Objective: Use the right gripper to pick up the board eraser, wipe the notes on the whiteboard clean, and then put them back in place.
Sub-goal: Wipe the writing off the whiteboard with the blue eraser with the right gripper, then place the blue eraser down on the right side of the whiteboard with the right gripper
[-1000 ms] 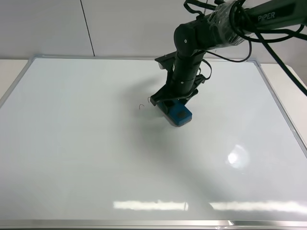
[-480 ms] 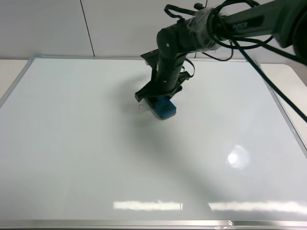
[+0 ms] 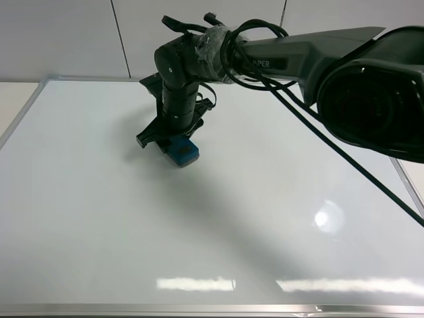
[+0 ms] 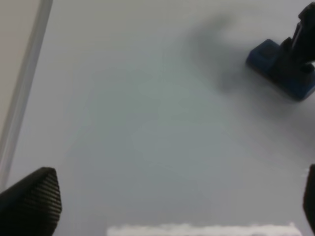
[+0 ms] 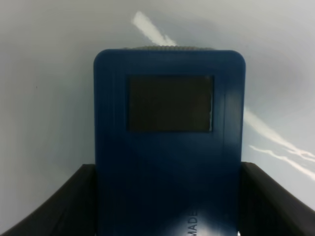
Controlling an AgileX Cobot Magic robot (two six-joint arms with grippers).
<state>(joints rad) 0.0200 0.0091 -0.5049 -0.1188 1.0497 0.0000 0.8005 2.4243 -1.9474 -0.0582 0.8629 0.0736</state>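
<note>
The wiping pass is judged to be the step in hand, and it would be done best with the felt face of the board eraser (image 3: 183, 152) held flat on the whiteboard (image 3: 265, 232). Even downward pressure and overlapping strokes should be used, so that no edge is lifted and no streak is left. The grip should be firm enough that the block is not twisted by drag on the glossy surface. The board should be checked before the eraser is carried back to its place. No red stroke of the notes can be made out on the bare board around the eraser in any view, and whether any is hidden under the block or the arm cannot be told. The eraser is pinched by the right pincer (image 3: 173, 140) and appears to rest on the board, in its far half and left of the middle, well apart from the silver frame (image 3: 86, 79). In the right wrist view the blue back of the eraser (image 5: 170, 123) with one dark grey patch is seen, and the black fingers (image 5: 69, 206) are pressed against its two long sides, the jaws opened only to the width of the block. The left pincer (image 4: 167, 206) is spread wide and holds nothing, above bare board and well apart from the eraser (image 4: 263, 55)
</note>
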